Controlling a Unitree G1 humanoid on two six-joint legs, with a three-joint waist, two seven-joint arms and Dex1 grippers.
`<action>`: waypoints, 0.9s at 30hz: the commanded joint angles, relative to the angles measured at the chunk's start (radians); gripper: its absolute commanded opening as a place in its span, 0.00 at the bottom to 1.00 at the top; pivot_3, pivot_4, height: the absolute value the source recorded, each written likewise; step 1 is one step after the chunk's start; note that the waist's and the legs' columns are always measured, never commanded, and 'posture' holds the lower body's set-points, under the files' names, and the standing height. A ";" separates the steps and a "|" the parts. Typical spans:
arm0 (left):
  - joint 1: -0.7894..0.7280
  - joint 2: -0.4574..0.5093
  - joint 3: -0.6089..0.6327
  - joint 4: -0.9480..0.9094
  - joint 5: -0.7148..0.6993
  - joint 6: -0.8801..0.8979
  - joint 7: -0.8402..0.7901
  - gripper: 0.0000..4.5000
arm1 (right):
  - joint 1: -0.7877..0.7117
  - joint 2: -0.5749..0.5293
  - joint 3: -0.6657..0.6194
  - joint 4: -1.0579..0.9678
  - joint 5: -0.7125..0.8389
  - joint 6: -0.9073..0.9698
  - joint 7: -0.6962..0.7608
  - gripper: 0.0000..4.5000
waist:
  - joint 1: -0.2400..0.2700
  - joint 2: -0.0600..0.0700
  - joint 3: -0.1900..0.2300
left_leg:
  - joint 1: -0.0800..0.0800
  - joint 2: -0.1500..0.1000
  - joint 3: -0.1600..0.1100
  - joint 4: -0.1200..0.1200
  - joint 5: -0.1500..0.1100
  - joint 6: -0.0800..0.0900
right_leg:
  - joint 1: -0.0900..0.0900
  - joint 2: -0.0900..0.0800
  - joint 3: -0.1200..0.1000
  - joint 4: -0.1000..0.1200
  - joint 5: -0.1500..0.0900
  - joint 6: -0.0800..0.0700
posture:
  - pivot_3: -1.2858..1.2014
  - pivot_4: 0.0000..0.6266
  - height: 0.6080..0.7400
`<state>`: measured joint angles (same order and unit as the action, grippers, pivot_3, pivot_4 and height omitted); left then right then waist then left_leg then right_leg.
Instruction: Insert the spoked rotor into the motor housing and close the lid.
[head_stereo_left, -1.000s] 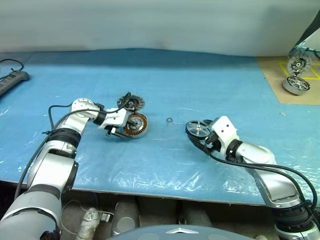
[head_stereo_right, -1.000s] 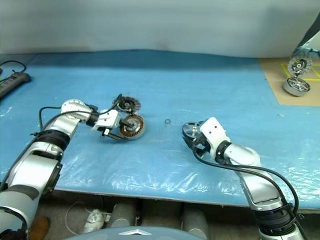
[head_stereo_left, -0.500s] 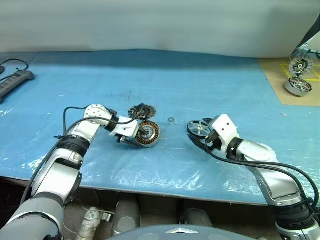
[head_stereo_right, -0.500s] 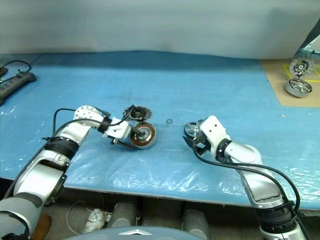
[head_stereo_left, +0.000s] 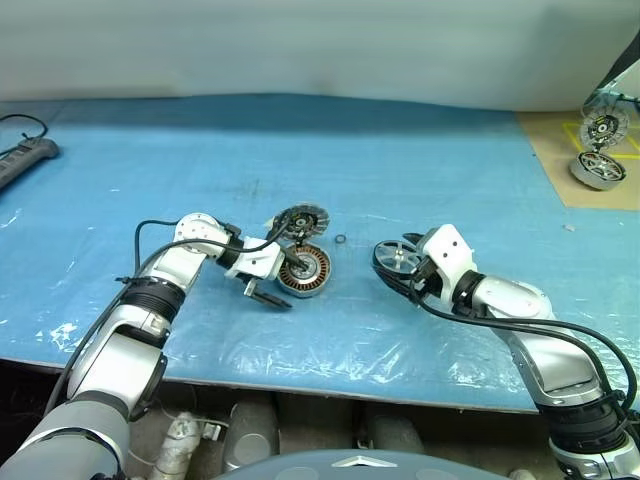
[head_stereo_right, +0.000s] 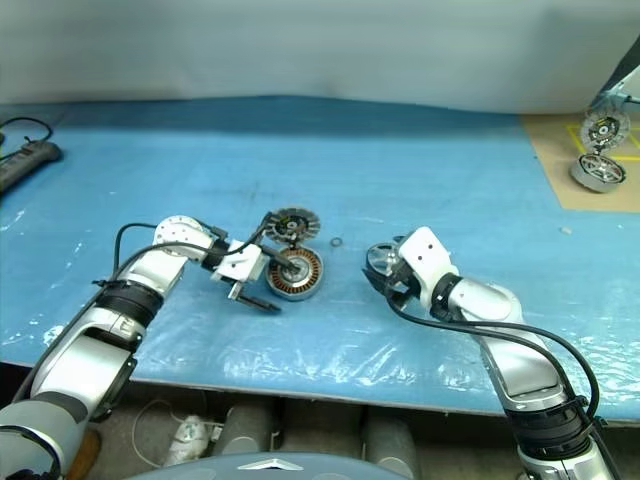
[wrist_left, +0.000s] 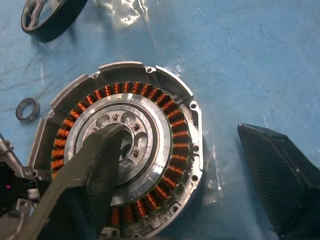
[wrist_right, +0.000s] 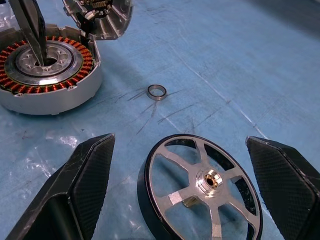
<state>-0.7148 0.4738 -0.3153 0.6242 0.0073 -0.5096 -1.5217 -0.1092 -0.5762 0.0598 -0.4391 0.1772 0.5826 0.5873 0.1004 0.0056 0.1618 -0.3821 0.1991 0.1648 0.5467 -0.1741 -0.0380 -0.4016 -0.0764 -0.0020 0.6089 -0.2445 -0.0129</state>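
The motor housing (head_stereo_left: 303, 270) lies flat on the blue table cover, its copper windings (wrist_left: 176, 134) facing up. My left gripper (head_stereo_left: 283, 283) is open and straddles the housing's wall. One finger (wrist_left: 95, 170) rests over the central hub and the other (wrist_left: 280, 170) stands clear on the cover. The ribbed lid (head_stereo_left: 300, 219) leans tilted just behind the housing. The spoked rotor (wrist_right: 202, 187) is held tilted above the cover on the right. My right gripper (wrist_right: 178, 140) holds it, fingers wide apart on either side of its dark rim.
A small metal ring (head_stereo_left: 340, 240) lies loose between housing and rotor. A power strip (head_stereo_left: 20, 160) sits at the far left edge. A tan board (head_stereo_left: 560, 175) at the back right carries other motor parts (head_stereo_left: 596, 168).
My left gripper carried the housing to the right, toward the small ring, then opened. The housing now lies flat and the lid has come along. The right arm has not moved.
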 joint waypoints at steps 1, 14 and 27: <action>0.021 0.029 0.019 -0.087 -0.034 -0.016 0.021 0.87 | -0.020 0.013 -0.021 -0.019 0.027 -0.002 0.003 1.00 | -0.002 0.000 0.000 | -0.001 0.000 0.000 0.000 0.000 0.000 | -0.001 0.000 0.000 0.000 0.000 0.000 | 0.52 0.24 1.00; 0.249 0.118 0.213 -0.466 -0.323 0.332 0.182 0.87 | -0.175 0.016 0.038 0.097 0.014 -0.055 0.061 1.00 | -0.009 -0.001 0.001 | -0.001 0.001 0.000 0.004 0.000 0.000 | -0.002 0.000 0.001 0.005 0.000 0.000 | 0.52 0.24 1.00; 0.637 0.103 0.390 -0.614 -0.517 0.590 0.327 0.87 | -0.474 0.145 0.214 0.600 -0.089 -0.299 0.201 1.00 | -0.035 -0.004 0.002 | -0.002 0.006 0.001 0.016 0.000 0.000 | -0.003 0.002 0.001 0.014 -0.004 -0.008 | 0.52 0.24 1.00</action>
<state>-0.0903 0.5663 0.0544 0.0545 -0.5024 0.0909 -1.1902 -0.5578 -0.4375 0.2763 0.1205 0.0971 0.3281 0.7730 0.0653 0.0017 0.1641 -0.3838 0.2053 0.1653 0.5632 -0.1744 -0.0378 -0.4046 -0.0745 -0.0012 0.6225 -0.2489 -0.0211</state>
